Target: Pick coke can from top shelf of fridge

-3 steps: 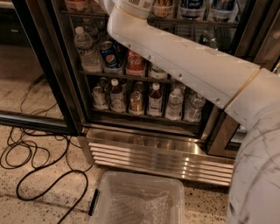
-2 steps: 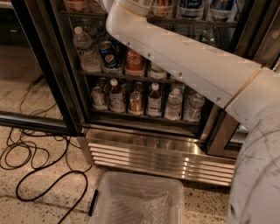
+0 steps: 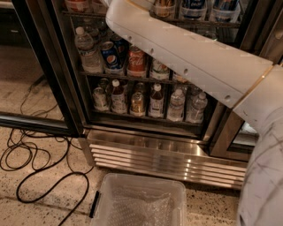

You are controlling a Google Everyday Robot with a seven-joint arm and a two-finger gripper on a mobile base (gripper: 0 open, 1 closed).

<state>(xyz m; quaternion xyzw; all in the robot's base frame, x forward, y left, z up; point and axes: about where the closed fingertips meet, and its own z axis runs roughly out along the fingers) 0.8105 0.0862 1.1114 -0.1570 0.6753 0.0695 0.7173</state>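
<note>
The fridge (image 3: 66, 79) stands open, with black door frames and dark wire racks full of drinks. A red Coke can (image 3: 136, 61) stands on the middle visible rack, between a blue Pepsi can (image 3: 109, 55) and a bottle. The rack above it holds more cans and bottles (image 3: 193, 6), cut off by the top edge. My white arm (image 3: 190, 57) reaches from the lower right up across the fridge opening and leaves the view at the top. The gripper is out of view above the top edge.
The lowest rack holds several bottles (image 3: 155, 100). The ribbed stainless-steel base (image 3: 163, 154) runs below. A clear plastic bin (image 3: 141, 203) sits on the floor in front. Black cables (image 3: 40, 176) loop on the speckled floor at the left. The open door (image 3: 31, 119) stands at the left.
The arm has shifted only slightly in front of the racks. The cans and bottles have not moved.
</note>
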